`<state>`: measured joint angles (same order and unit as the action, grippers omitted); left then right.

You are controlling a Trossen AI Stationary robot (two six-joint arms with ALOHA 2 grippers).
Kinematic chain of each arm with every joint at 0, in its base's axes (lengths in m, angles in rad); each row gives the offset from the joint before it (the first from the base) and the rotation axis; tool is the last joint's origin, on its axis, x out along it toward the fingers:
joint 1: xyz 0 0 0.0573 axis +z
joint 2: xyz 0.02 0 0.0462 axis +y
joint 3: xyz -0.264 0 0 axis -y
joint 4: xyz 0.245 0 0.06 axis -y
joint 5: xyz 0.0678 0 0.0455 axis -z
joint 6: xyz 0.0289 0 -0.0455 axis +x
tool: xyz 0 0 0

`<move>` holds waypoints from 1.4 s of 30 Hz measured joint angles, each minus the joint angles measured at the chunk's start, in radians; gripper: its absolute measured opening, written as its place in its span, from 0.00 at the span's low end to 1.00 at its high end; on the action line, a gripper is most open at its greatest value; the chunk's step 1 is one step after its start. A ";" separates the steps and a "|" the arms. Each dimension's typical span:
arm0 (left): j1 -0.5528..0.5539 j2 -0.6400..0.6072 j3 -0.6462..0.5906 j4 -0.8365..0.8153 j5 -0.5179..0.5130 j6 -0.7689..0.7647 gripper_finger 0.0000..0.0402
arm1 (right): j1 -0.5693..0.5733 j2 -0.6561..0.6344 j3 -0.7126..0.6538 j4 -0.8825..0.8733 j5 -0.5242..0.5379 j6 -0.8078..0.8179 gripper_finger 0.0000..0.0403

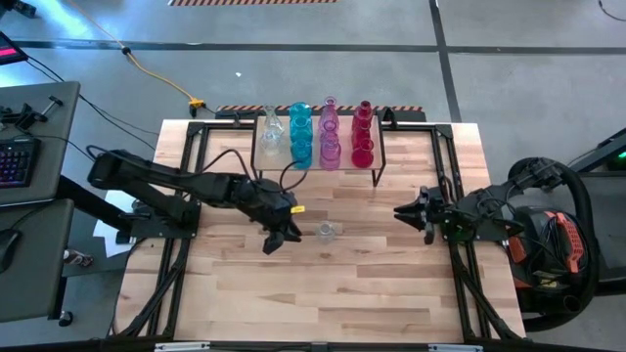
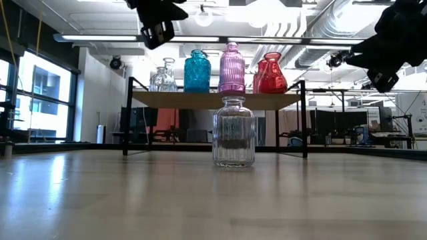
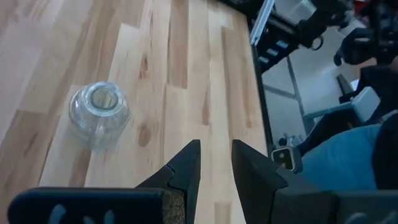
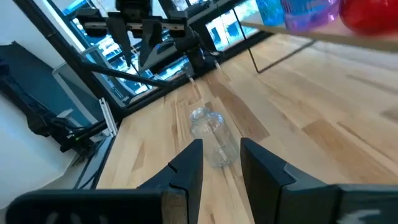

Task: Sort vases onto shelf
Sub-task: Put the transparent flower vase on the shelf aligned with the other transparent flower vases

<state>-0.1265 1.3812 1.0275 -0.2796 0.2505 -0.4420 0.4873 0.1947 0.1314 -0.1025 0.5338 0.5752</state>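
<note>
The clear ribbed vase [image 1: 327,231] mid-table looks light, slick and breakable; best pinched at its narrow neck, since the left gripper [image 1: 277,238] and right gripper [image 1: 415,214] both hang empty, fingers narrowly parted.

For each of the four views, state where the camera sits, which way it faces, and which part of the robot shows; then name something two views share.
High view: overhead, looking straight down; both arms, left gripper, right gripper, shelf.
Low view: table height, looking level across at the clear vase and the shelf; grippers hang at the top.
Left wrist view: on the left arm, looking down past its slightly parted fingers at the tabletop.
Right wrist view: on the right arm, looking across the table past its own fingers.
Shared: all four show the lone clear vase.
</note>
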 joint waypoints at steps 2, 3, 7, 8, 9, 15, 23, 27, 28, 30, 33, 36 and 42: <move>0.000 0.008 0.000 -0.005 0.000 0.009 0.20 | 0.000 0.000 0.000 -0.030 0.000 0.028 0.22; 0.000 0.014 0.000 0.003 0.000 0.015 0.20 | 0.000 0.000 0.000 -0.047 0.000 0.045 0.22; 0.000 0.039 0.000 0.015 -0.001 0.025 0.20 | 0.000 0.000 0.000 -0.107 0.000 0.048 0.22; 0.000 0.046 0.000 0.022 -0.001 0.026 0.20 | 0.000 0.000 0.000 -0.121 0.000 0.048 0.22; 0.000 0.055 0.000 0.034 -0.001 0.032 0.20 | 0.000 0.001 0.000 -0.131 0.000 0.047 0.22; -0.001 0.104 0.000 0.098 -0.002 0.044 0.20 | 0.000 0.001 0.000 -0.175 0.000 0.046 0.22; -0.001 0.114 0.000 0.104 -0.122 0.005 0.20 | 0.000 0.001 0.000 -0.178 0.000 0.046 0.22; -0.001 0.113 0.000 0.119 -0.195 -0.074 0.20 | 0.000 0.001 0.000 -0.178 0.000 0.046 0.22; 0.000 0.113 0.000 0.124 -0.202 -0.091 0.20 | 0.000 0.001 0.000 -0.178 0.000 0.046 0.22; 0.000 0.113 0.000 0.144 -0.203 -0.105 0.20 | 0.000 0.001 0.000 -0.178 0.000 0.046 0.22; -0.001 0.113 0.001 0.181 -0.203 -0.119 0.20 | 0.000 0.001 0.000 -0.178 0.000 0.046 0.22; -0.001 0.113 0.001 0.188 -0.203 -0.130 0.20 | 0.000 0.001 0.000 -0.178 0.000 0.046 0.22; -0.001 0.113 0.001 0.204 -0.197 -0.079 0.20 | 0.000 0.001 0.000 -0.178 0.000 0.046 0.22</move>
<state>-0.1272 1.4940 1.0286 -0.0753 0.0540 -0.5214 0.4873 0.1959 0.1318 -0.2810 0.5339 0.6209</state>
